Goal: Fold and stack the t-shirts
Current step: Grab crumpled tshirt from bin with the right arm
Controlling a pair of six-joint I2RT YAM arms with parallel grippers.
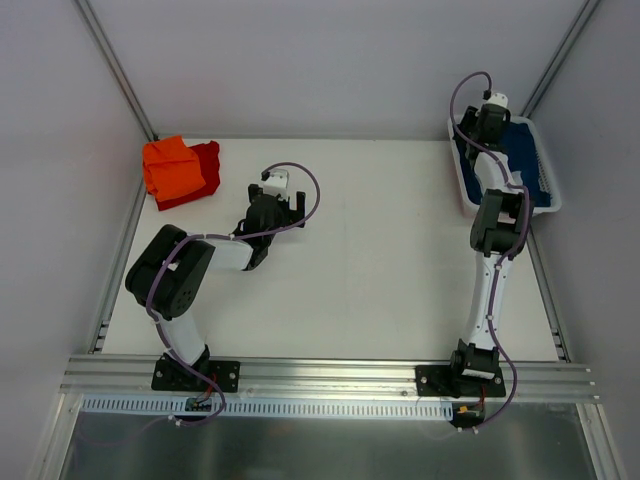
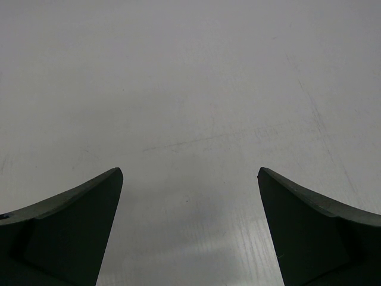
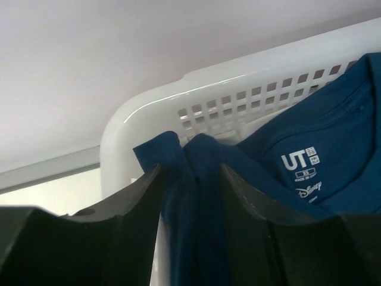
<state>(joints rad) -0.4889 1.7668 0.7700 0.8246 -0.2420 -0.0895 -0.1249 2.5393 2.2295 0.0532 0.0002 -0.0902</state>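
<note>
Navy t-shirt (image 3: 333, 131) is lying in the white basket (image 3: 238, 77) at the table's two o'clock corner, its collar label facing up. My right gripper (image 3: 190, 174) is closing around a ridge of its cloth just inside the basket rim, with the jaws not yet shut on the fabric. My left gripper (image 2: 190, 179) is hanging spread wide over bare table (image 2: 190, 71), toward eleven o'clock of centre, holding nothing. At ten o'clock the orange tee (image 1: 172, 165) is sitting folded on the red tee (image 1: 208, 158), so I am judging those two done and this one at the pick-up step. Next I am expecting to need a lift high enough to clear the basket wall, then a carry toward centre. The shirt will probably be hanging bunched, so the left gripper will likely be taking an edge to spread it flat.
</note>
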